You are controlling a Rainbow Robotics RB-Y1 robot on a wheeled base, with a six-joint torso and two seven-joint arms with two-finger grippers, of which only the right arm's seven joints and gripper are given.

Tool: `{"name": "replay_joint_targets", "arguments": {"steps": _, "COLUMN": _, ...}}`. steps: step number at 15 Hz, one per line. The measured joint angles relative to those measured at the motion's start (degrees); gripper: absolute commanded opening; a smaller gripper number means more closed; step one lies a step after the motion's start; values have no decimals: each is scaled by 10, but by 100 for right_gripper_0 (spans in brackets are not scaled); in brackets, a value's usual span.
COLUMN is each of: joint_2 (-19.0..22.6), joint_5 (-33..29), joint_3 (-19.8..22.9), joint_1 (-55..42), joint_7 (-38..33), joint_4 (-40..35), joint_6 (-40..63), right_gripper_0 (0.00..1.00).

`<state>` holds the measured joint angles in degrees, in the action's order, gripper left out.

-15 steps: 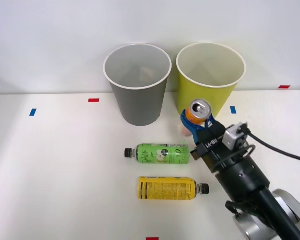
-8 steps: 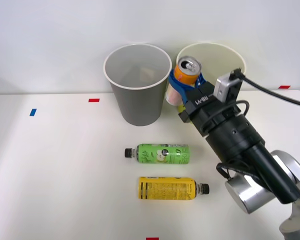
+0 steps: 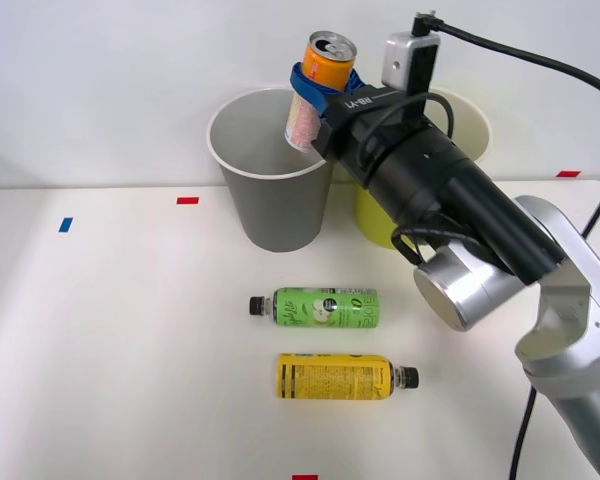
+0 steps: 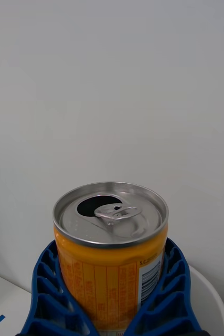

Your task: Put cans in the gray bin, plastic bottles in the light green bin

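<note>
A plain white wall backs a smooth white table (image 3: 110, 330) dotted with small red and blue tape marks. Held aloft over the near-right rim of the gray bin (image 3: 274, 170), an orange can (image 3: 318, 88) fading to pale pink-white sits upright, slightly tilted, its silver top already opened, the pull tab lying flat beside the dark mouth hole. The right gripper (image 3: 315, 92) is clamped on that can, its blue ribbed fingers (image 4: 49, 289) curving round the can's sides just below the silver rim. Behind the gripper, the glossy black cylindrical wrist and a rounded silver joint stretch back across the light green bin (image 3: 385, 215), hiding most of it; a small camera block with a black cable rides on top. Both bins are tall tapered round tubs with white rims, standing side by side at the table's far edge. Nearer the camera, two black-capped plastic bottles lie on their sides, well apart from the gripper: the green-label bottle (image 3: 318, 307), cap pointing left, and just in front of it the yellow-label bottle (image 3: 340, 377), cap pointing right.
</note>
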<state>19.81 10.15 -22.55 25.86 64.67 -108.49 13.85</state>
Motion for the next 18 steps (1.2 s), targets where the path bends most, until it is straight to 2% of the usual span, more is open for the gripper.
{"name": "replay_joint_targets", "arguments": {"steps": 3, "joint_2": -48, "joint_5": -12, "joint_3": -8, "joint_1": 89, "joint_7": 2, "joint_4": 165, "joint_6": -61, "right_gripper_0": 0}}
{"name": "replay_joint_targets", "arguments": {"steps": 5, "joint_2": -78, "joint_5": -30, "joint_3": -11, "joint_1": 153, "joint_7": 1, "joint_4": 248, "joint_6": -80, "right_gripper_0": 0}}
{"name": "replay_joint_targets", "arguments": {"steps": 8, "joint_2": -93, "joint_5": -38, "joint_3": -19, "joint_1": 199, "joint_7": -1, "joint_4": 299, "joint_6": -86, "right_gripper_0": 0}}
{"name": "replay_joint_targets", "arguments": {"steps": 9, "joint_2": -92, "joint_5": -40, "joint_3": -20, "joint_1": 202, "joint_7": 1, "joint_4": 303, "joint_6": -86, "right_gripper_0": 5}}
{"name": "replay_joint_targets", "arguments": {"steps": 10, "joint_2": -87, "joint_5": -46, "joint_3": -22, "joint_1": 202, "joint_7": 3, "joint_4": 304, "joint_6": -86, "right_gripper_0": 50}}
{"name": "replay_joint_targets", "arguments": {"steps": 11, "joint_2": -80, "joint_5": -60, "joint_3": -26, "joint_1": 202, "joint_7": 2, "joint_4": 304, "joint_6": -86, "right_gripper_0": 74}}
{"name": "replay_joint_targets", "arguments": {"steps": 12, "joint_2": -74, "joint_5": -67, "joint_3": -31, "joint_1": 202, "joint_7": 0, "joint_4": 304, "joint_6": -86, "right_gripper_0": 93}}
{"name": "replay_joint_targets", "arguments": {"steps": 13, "joint_2": -70, "joint_5": -68, "joint_3": -35, "joint_1": 201, "joint_7": -2, "joint_4": 304, "joint_6": -86, "right_gripper_0": 100}}
{"name": "replay_joint_targets", "arguments": {"steps": 18, "joint_2": -43, "joint_5": -62, "joint_3": -56, "joint_1": 160, "joint_7": -9, "joint_4": 285, "joint_6": -140, "right_gripper_0": 100}}
